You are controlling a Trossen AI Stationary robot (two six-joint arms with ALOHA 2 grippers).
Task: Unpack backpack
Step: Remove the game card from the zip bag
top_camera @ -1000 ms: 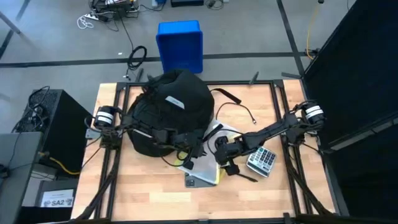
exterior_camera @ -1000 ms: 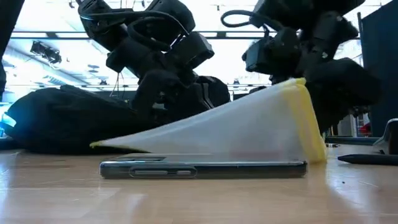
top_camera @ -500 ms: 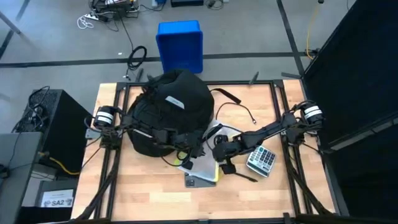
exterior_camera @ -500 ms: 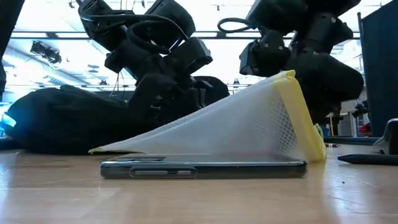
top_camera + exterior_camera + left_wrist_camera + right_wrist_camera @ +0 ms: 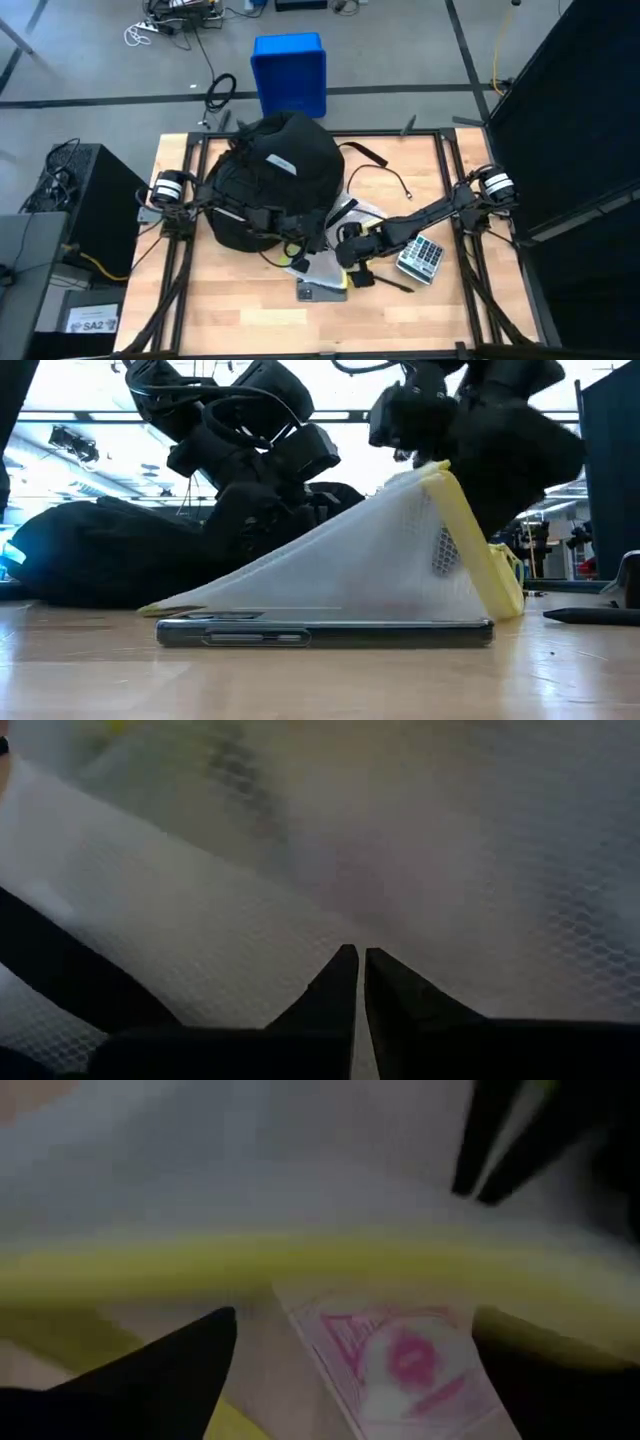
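Change since a second ago: right gripper (image 5: 345,262) is shifting toward the table's middle, and the yellow edge of the mesh pouch (image 5: 390,570) is rising steeper in the low view.
Backpack: the backpack (image 5: 272,175) is lying on the far left-centre part of the table (image 5: 440,310), its white label facing up; in the low view it is showing as a dark mound (image 5: 110,560) behind the pouch.
Backpack relative to grippers: both grippers are sitting at the backpack's near edge, the left gripper (image 5: 300,247) right against the fabric, the right gripper just beside it on the pouch side.
Left gripper: its fingers (image 5: 345,985) are pressing together with only a thin slit between them, against the white mesh; whether any mesh is caught in that slit, the views are not showing.
Right gripper: its fingers (image 5: 190,1350) are standing spread, with the pouch's yellow edge (image 5: 300,1265) and a pink-printed card (image 5: 400,1360) showing between them; whether they are touching the pouch is not clear.
Mesh pouch: it is leaning tent-like over the phone (image 5: 325,631), low at one end and lifted at its yellow edge.
Phone: it is lying flat on the table, just in front of the pouch (image 5: 322,291).
Calculator: the calculator (image 5: 421,258) is resting near the right arm, apart from the pouch.
Pen: a dark pen (image 5: 393,285) is lying between the calculator and the phone.
Blue box: the blue box (image 5: 290,72) is standing on the floor beyond the table's far edge.
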